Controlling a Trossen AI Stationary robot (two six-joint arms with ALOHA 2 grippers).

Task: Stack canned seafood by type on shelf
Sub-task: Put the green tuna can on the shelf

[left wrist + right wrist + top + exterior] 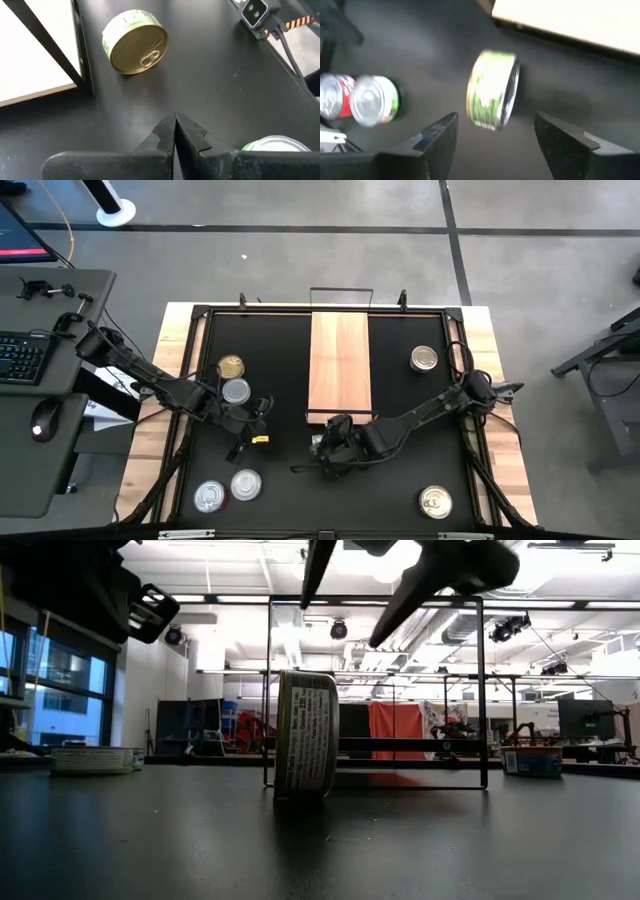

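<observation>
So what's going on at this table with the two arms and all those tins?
The right gripper is open, near the front end of the wooden shelf, with a green-labelled can standing on its edge on the tabletop between its fingers, not gripped. The left gripper is shut and empty, near a gold-lidded can. The shelf holds no cans; the others lie scattered around the black table.

A large black rectangular tabletop (400,395) is framed by light-wood edges. A long light-wood plank shelf (339,360) is laid on its middle. Flat round metal tins are spread on the black surface: some gold-lidded tins (231,367), some silver-lidded tins (424,359), and a tin standing on its edge (306,736) near the shelf's end.
</observation>
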